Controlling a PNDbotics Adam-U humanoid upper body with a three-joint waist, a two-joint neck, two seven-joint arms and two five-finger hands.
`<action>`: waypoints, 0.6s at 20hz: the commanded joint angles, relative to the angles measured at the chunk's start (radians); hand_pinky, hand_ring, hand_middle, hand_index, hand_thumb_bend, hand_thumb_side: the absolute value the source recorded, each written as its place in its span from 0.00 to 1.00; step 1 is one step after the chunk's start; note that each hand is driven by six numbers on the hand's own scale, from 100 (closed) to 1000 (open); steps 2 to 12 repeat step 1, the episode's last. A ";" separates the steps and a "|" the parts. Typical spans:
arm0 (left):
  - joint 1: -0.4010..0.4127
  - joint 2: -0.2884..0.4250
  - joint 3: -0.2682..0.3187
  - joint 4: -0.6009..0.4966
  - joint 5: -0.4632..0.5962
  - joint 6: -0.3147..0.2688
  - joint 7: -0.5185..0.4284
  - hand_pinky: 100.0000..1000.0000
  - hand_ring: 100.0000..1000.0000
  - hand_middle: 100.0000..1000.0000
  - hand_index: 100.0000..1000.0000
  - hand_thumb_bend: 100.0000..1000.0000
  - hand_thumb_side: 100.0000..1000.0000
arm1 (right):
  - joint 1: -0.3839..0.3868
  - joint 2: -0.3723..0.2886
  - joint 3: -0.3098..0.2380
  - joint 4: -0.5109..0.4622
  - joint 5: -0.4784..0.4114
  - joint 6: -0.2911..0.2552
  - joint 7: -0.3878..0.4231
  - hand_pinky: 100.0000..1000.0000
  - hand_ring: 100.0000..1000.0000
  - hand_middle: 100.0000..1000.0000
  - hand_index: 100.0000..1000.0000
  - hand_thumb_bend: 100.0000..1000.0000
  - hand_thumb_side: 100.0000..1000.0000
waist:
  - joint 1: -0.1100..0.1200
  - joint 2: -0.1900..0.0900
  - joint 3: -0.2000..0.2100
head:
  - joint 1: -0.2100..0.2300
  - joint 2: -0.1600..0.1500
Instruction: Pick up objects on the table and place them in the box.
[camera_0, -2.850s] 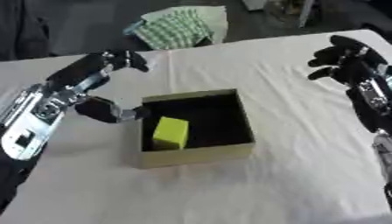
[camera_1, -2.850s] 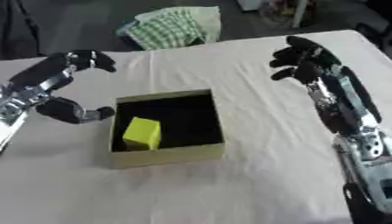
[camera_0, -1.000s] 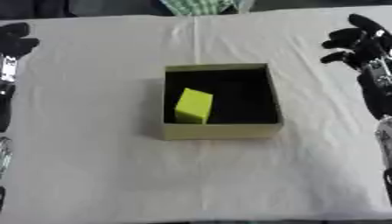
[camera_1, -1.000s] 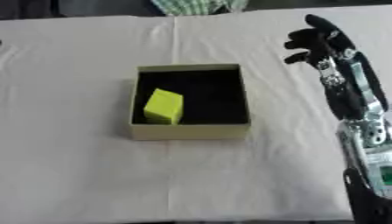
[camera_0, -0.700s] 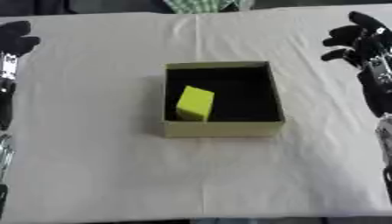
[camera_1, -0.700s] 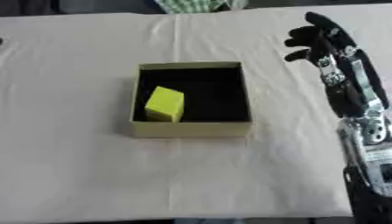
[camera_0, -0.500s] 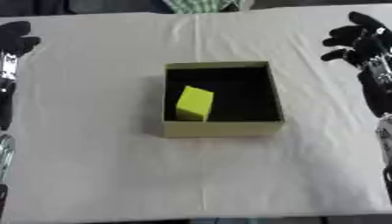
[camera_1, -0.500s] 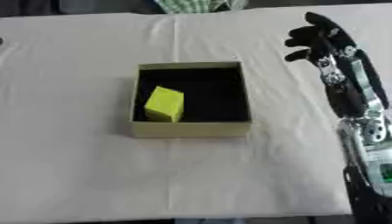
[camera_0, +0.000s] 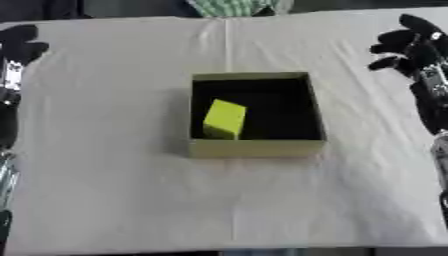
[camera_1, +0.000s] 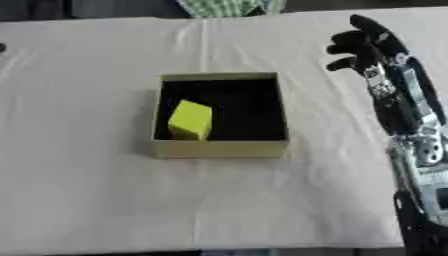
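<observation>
The yellow-green block (camera_0: 225, 118) lies inside the open cardboard box (camera_0: 254, 148), tilted against the left side of its dark interior, so the placing step looks done for this piece. The box sits near the middle of the tabletop (camera_0: 114, 190), which is covered by a pale cloth with no other loose object visible on it. Only a green-checked cloth (camera_0: 234, 7) shows at the far edge, beyond the box.

Both hands are held well away from the box, likely to leave it clear. The right hand (camera_1: 367, 42) hangs over the far right of the tabletop, its fingers relaxed and apart, holding nothing. The left hand (camera_0: 21, 44) shows only at the far left edge, dark and partly cut off; I cannot tell how its fingers stand.

Compared with about three seconds ago, the left hand has withdrawn from the box's left wall to the edge of view. The view itself has shifted too, so the box now appears squarer and more central.
</observation>
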 joint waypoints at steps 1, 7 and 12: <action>-0.006 0.007 0.006 -0.011 -0.001 0.001 -0.004 0.87 0.74 0.76 0.73 0.21 0.72 | -0.008 -0.010 -0.002 -0.009 0.003 0.003 -0.001 0.59 0.72 0.69 0.92 0.00 0.70 | 0.000 -0.018 -0.001 | -0.003 -0.006; -0.006 0.007 0.006 -0.011 -0.001 0.001 -0.004 0.87 0.74 0.76 0.73 0.21 0.72 | -0.008 -0.010 -0.002 -0.009 0.003 0.003 -0.001 0.59 0.72 0.69 0.92 0.00 0.70 | 0.000 -0.018 -0.001 | -0.003 -0.006; -0.006 0.007 0.006 -0.011 -0.001 0.001 -0.004 0.87 0.74 0.76 0.73 0.21 0.72 | -0.008 -0.010 -0.002 -0.009 0.003 0.003 -0.001 0.59 0.72 0.69 0.92 0.00 0.70 | 0.000 -0.018 -0.001 | -0.003 -0.006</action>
